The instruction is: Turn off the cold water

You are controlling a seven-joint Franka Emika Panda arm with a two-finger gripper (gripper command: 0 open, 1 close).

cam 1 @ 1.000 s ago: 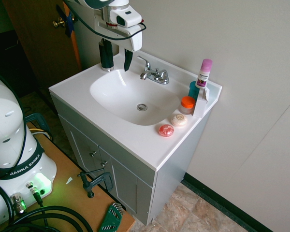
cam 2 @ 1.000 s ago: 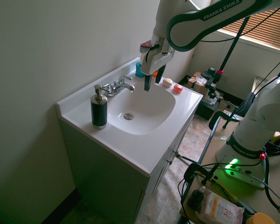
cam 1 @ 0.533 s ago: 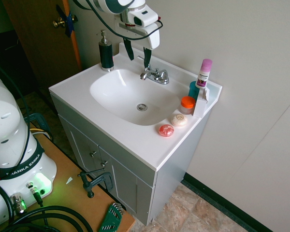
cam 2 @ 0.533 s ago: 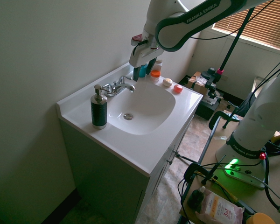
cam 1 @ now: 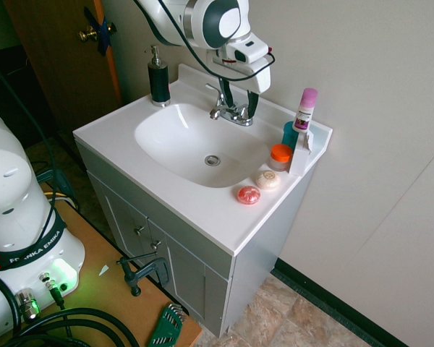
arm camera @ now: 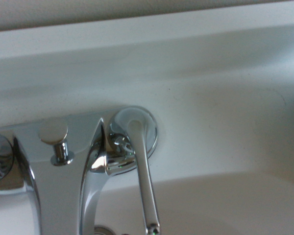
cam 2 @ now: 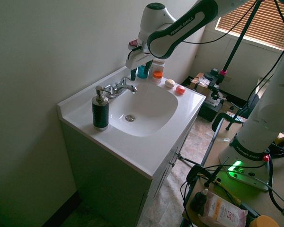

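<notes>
Vanity cabinet (cam 1: 181, 267), grey, two doors with round knobs, carrying a white surface (cam 1: 188, 206) with a raised back ledge.

Sink basin (cam 1: 195, 148), white, oval, set into the surface; metal drain (cam 1: 212, 160) at its bottom.

Robot arm (cam 2: 182, 30), one, white with dark trim, reaching over the back of the basin.

Gripper (cam 1: 239, 106), one, pointing down, its two dark fingers spread apart, above the right-hand end of the faucet as the first exterior view shows it.

Faucet (cam 2: 117, 89), chrome, at the basin's back edge, spout over the bowl. One lever handle (arm camera: 144, 171) shows in full in the wrist view, beside the spout; which handle is cold cannot be told.

Soap dispenser (cam 1: 158, 78), dark, metal pump, upright, at one side of the faucet.

Bottle (cam 1: 305, 110), white, pink cap, upright, at the opposite side.

Cup (cam 1: 290, 135), teal, near the bottle.

Jar (cam 1: 279, 157), orange lid, in front of the cup.

Two small rounded items, one cream (cam 1: 267, 179), one red (cam 1: 249, 194), near the jar.
</notes>
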